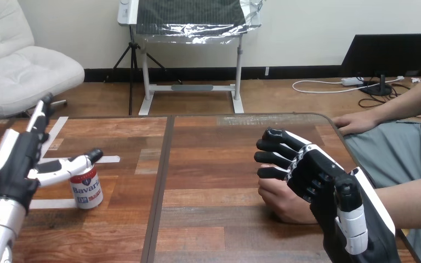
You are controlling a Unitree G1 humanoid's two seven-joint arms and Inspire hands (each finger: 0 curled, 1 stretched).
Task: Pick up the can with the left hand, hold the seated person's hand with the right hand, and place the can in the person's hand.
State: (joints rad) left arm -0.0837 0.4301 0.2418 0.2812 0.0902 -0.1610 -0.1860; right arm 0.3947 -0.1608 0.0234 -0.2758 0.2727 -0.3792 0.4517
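on my feed the can point(86, 187) stands upright on the left part of the wooden tabletop point(208, 164), white with a red band, beside a strip of white tape point(48, 204). my left hand point(15, 164) sits just left of it, wide open: the fingers point(37, 121) point straight away from me, up past the can and clear of it, while the thumb point(66, 164) sticks out to the right, its tip at the can's top rim. i read that as touching or very nearly so, and nothing is wrapped round the can. the can rests on the tabletop, not lifted.

over on the right side, my right hand point(320, 178) hovers above and in front of the person's near hand point(280, 201), which rests on the tabletop with its forearm running off to the view's right. the two only overlap in the view, with no contact to be seen, and my right hand has no grip on it. the person's far hand point(356, 123) lies flat at the tabletop's far right edge, well apart from both of mine. the can is well apart from the person's near hand, across the centre seam of the tabletop.
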